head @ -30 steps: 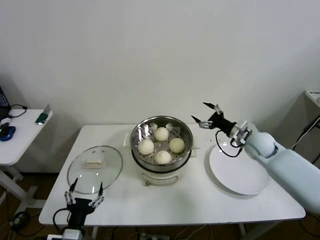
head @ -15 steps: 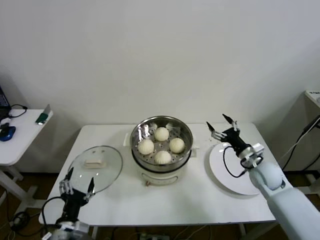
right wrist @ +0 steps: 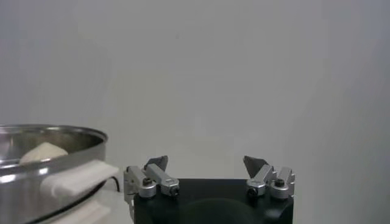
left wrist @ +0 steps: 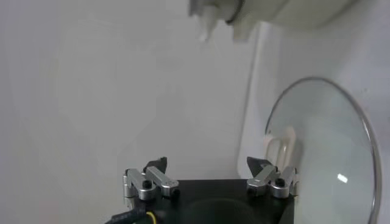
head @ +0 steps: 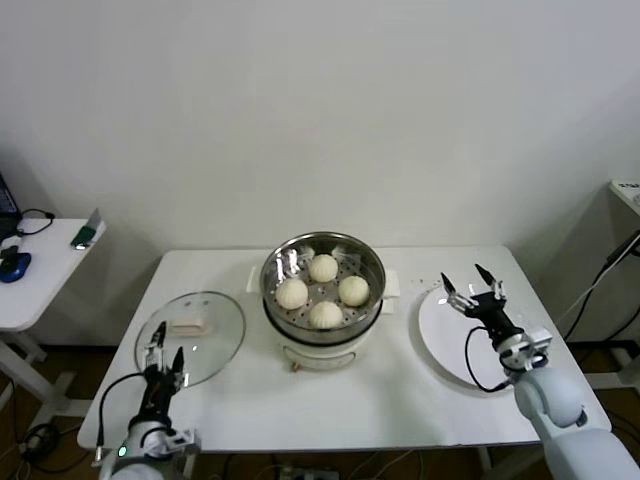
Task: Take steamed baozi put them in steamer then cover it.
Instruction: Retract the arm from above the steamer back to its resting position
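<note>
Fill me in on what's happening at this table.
All four baozi sit in the steamer, which is uncovered. The cover lies flat on the table to the steamer's left. The left gripper is at the cover's near edge, fingers open, holding nothing. The right gripper is over the bare plate, also open and holding nothing. Only the covering is left to do.

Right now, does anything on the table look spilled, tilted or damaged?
Nothing stands out. Four baozi sit upright in the steamer, the glass cover lies flat on the table beside it, and the white plate is empty.
</note>
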Action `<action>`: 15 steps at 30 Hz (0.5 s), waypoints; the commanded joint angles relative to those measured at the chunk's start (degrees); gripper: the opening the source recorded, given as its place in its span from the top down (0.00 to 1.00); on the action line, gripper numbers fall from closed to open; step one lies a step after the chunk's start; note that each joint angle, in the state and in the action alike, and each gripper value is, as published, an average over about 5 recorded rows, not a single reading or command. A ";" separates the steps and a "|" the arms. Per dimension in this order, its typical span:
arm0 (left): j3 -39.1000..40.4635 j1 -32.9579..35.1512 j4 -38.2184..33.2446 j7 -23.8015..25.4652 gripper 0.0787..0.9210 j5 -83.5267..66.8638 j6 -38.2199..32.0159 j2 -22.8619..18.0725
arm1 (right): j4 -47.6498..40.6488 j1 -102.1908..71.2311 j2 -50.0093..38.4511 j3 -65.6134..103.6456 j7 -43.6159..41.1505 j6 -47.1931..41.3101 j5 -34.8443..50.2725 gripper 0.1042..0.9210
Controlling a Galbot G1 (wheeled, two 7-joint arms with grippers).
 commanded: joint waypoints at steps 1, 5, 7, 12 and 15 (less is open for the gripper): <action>1.16 -11.07 16.62 -3.61 0.12 12.14 -2.64 0.20 | -0.66 -4.57 2.36 3.86 -0.50 -0.58 -2.49 0.12; 1.22 -13.80 20.90 -5.06 0.12 14.29 -3.84 -0.28 | -0.79 -4.74 2.46 3.72 -0.51 -0.58 -3.08 0.12; 1.10 -15.15 22.93 -5.43 0.12 14.98 -4.13 -0.35 | -0.74 -4.83 2.28 3.61 -0.51 -0.57 -3.33 0.12; 0.72 -18.24 27.07 -5.61 0.12 15.99 -4.62 0.12 | -0.60 -4.89 2.23 3.43 -0.49 -0.52 -3.86 0.12; 0.69 -19.48 28.77 -5.64 0.12 16.08 -4.88 0.37 | -0.62 -4.90 2.40 3.36 -0.48 -0.49 -4.33 0.12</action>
